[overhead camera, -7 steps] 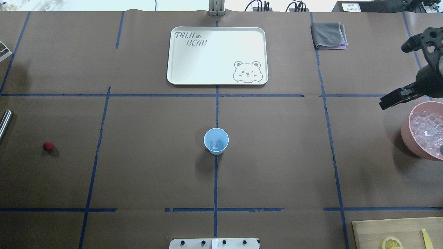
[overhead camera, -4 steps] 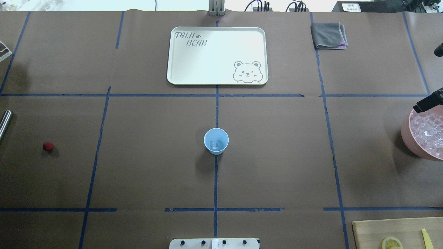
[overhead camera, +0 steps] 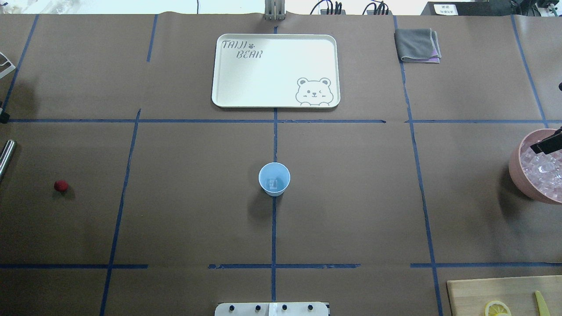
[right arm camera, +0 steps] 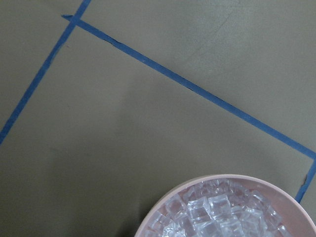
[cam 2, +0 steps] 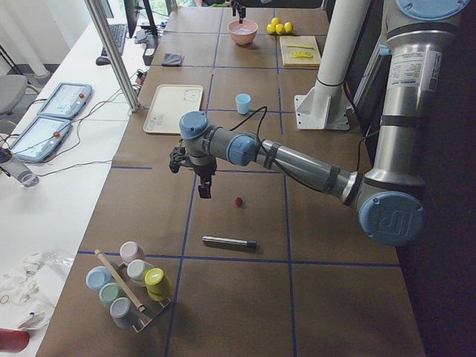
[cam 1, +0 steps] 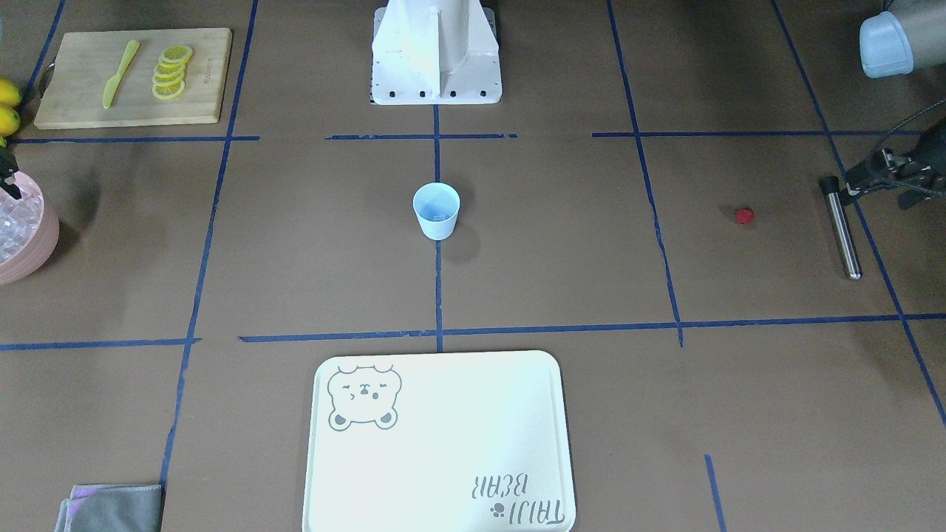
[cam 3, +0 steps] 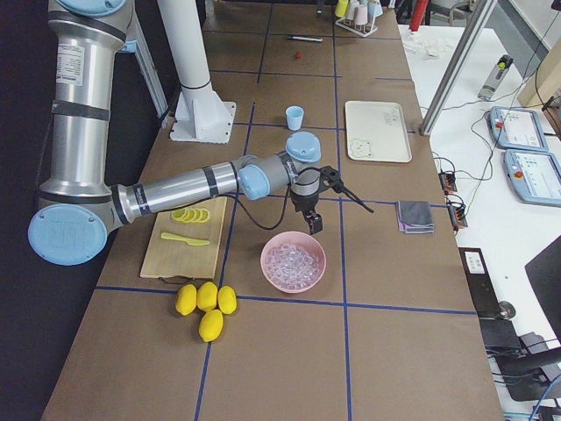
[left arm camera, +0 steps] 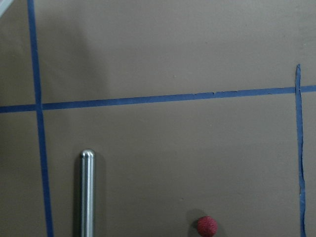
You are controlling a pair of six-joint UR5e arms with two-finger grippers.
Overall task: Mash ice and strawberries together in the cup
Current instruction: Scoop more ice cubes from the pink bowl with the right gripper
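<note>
Tabletop with both of my arms raised over its two ends. The pale blue cup (overhead camera: pixel 274 179) stands upright at the table's centre on a blue tape line, with one clear ice cube (overhead camera: pixel 273 183) on its bottom. The strawberry (overhead camera: pixel 61 186) lies on the brown paper well to my left of the cup, near a metal rod (cam 1: pixel 842 236) that lies flat beside it but apart from it. My left gripper (cam 2: pixel 190 177) hangs above the table close to the rod and the berry, touching neither. Its fingers stand apart and hold nothing. The left wrist view looks straight down on the rod's rounded end and the berry. The rest of the ice (right arm camera: pixel 217 212) fills a pink bowl (overhead camera: pixel 516 169) at my right end of the table. My right gripper (cam 3: pixel 331 213) hangs over the bowl's far rim, spread wide and empty, with one finger (overhead camera: pixel 546 144) crossing above the rim in the overhead view. A cream tray (overhead camera: pixel 228 96) printed with a bear lies beyond the cup, and a folded grey cloth (overhead camera: pixel 417 44) lies to its right. On my near right a wooden board (cam 1: pixel 74 103) carries lemon slices (cam 1: pixel 170 70) and a yellow knife (cam 1: pixel 118 74). Whole lemons (cam 3: pixel 206 307) lie beside the board.
</note>
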